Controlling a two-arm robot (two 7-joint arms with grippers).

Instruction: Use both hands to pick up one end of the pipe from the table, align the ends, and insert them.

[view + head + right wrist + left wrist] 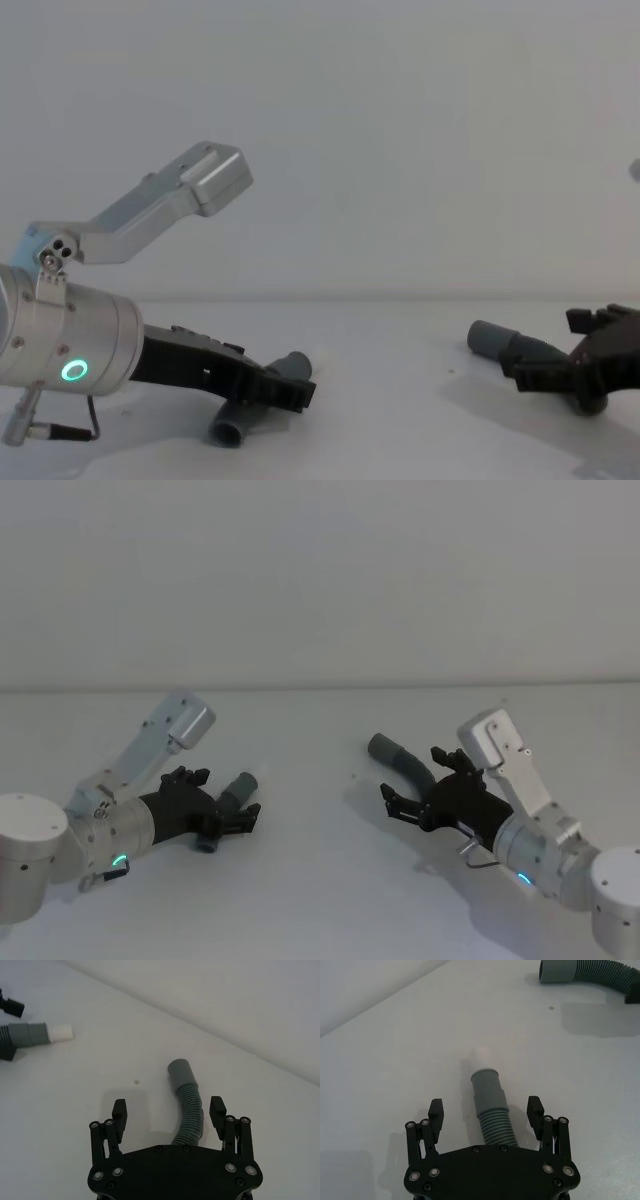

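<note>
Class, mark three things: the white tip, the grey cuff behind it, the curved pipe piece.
white tip [482, 1055]: left wrist view, on its rounded end.
grey cuff [488, 1092]: left wrist view, middle of the smooth cuff.
curved pipe piece [192, 1110]: right wrist view, on its ribbed middle.

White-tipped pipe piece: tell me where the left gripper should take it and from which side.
Grip the white-tipped pipe piece on its ribbed middle, just behind the grey cuff, leaving the white tip free for insertion. It lies flat on the table, so probably come low from its rear, as the open left gripper sits, one finger each side.
</note>
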